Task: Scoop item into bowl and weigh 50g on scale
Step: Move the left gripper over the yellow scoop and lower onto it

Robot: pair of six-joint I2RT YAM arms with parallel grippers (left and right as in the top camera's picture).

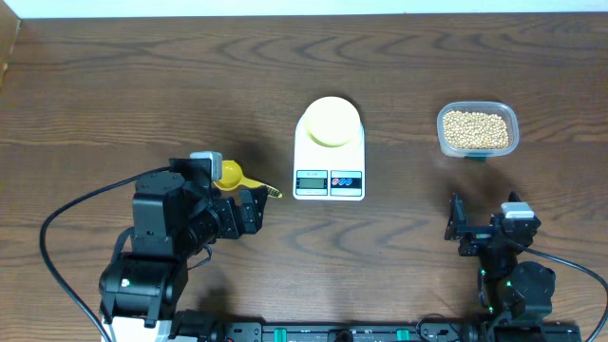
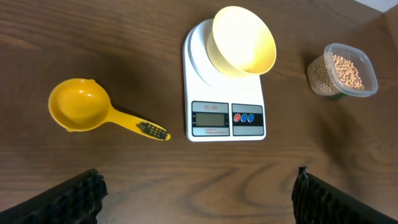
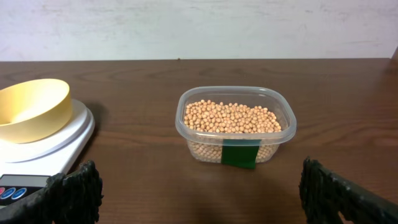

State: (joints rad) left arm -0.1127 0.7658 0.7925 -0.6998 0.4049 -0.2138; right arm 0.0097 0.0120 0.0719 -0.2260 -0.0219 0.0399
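The bowl (image 1: pixel 330 122) sits on the scale (image 1: pixel 329 180) mid-counter (image 1: pixel 142 95). The beans (image 3: pixel 231 118) fill a clear tub (image 3: pixel 199 149) well to the scale's right. A yellow scoop (image 2: pixel 79 104) lies left of the scale. The left hand (image 2: pixel 196 202) and right hand (image 3: pixel 199 199) are both released, fingers wide apart, grasping nothing.

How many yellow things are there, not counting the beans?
2. The bowl sits on the scale. The scoop lies just left of the scale. Nothing seems hidden.
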